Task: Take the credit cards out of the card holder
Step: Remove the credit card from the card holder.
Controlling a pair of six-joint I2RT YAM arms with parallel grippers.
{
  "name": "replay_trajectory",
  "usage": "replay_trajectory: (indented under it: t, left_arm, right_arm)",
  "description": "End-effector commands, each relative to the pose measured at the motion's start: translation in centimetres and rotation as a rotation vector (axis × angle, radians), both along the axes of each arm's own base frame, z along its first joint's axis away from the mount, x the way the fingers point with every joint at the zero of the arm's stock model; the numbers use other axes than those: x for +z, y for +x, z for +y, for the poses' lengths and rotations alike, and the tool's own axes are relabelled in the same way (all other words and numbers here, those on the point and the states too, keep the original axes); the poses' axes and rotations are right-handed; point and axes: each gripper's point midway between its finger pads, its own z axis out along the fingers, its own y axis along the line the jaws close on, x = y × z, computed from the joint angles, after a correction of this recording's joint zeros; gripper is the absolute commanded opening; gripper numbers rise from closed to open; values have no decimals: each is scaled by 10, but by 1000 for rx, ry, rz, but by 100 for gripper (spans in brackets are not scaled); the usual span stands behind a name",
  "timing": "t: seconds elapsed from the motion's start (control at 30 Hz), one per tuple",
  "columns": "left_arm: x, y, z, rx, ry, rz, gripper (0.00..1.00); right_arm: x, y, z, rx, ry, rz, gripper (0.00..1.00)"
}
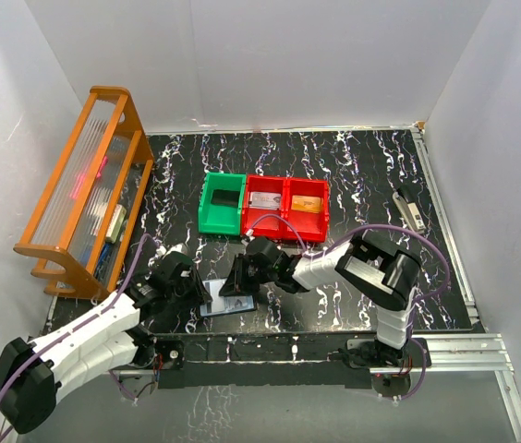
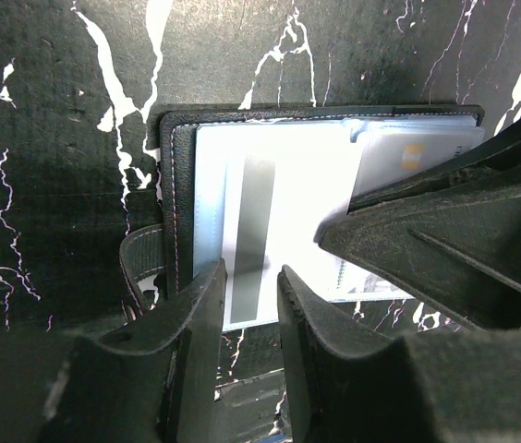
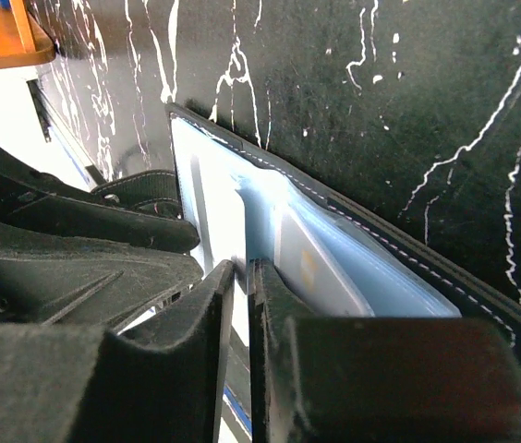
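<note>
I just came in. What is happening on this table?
Both arms work on the open card holder lying near the front edge of the table. The left gripper, jaws apart, is over a white card with a grey stripe. The right gripper, jaws nearly together, is at a clear sleeve; whether it pinches it is unclear. Some cards lie in the green bin and the red bins behind.

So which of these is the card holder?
Start at the black marbled table and find the green bin. Just in front of it, toward the near edge, lies the card holder: flat, open like a book, dark-edged with pale blue pages, unlike the boxy bin.
</note>
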Motion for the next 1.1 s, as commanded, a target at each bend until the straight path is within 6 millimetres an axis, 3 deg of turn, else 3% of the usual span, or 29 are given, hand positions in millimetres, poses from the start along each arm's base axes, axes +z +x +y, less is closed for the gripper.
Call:
replay_trajectory:
  t: [0.0, 0.33, 0.53, 0.7, 0.9, 1.07]
  left_arm:
    - [-13, -15, 10, 2, 32, 57, 28]
    - [-15, -15, 10, -1, 45, 66, 27]
    - [-15, -16, 11, 3, 48, 70, 26]
    - [-15, -15, 11, 4, 49, 69, 25]
    - [-16, -16, 13, 11, 58, 73, 25]
    - [-9, -11, 12, 23, 42, 45, 24]
  right_arm:
    - [-4, -4, -1, 4, 21, 14, 11]
    - [16, -9, 3, 25, 95, 9, 14]
    - [17, -9, 0, 11, 100, 12, 14]
    - [22, -10, 0, 16, 118, 6, 1]
    - [28, -7, -6, 1, 117, -15, 0]
    - [21, -5, -16, -17, 69, -20, 0]
